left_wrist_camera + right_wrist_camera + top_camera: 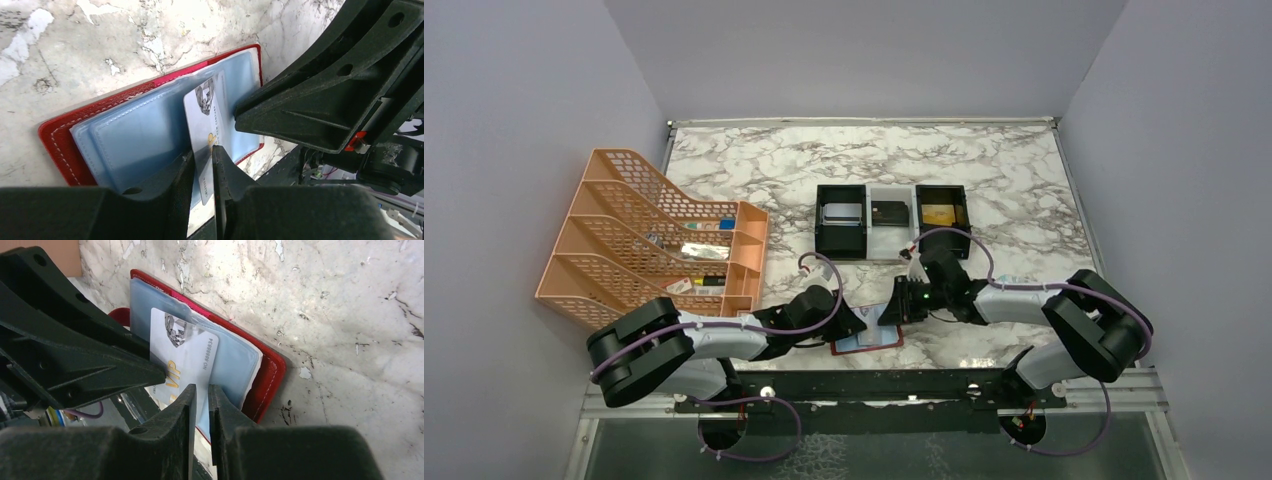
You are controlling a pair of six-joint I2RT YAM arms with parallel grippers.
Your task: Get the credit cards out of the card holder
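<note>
The dark-red card holder (869,342) (65,142) (270,375) lies open on the marble near the table's front edge, its pale blue panels up. A silvery-white credit card (205,115) (182,347) with gold "VIP" lettering sticks halfway out of a pocket. My left gripper (856,322) (202,160) is open a little, and the card's free end runs through the gap. My right gripper (892,308) (202,392) faces it from the other side. Its jaws stand narrowly apart over the card's edge and the blue panel.
A black-and-white three-compartment tray (891,245) stands just behind the grippers, with a silver card (841,213), a black card (890,212) and a gold card (938,213) in it. An orange file rack (654,240) fills the left side. The two grippers nearly touch.
</note>
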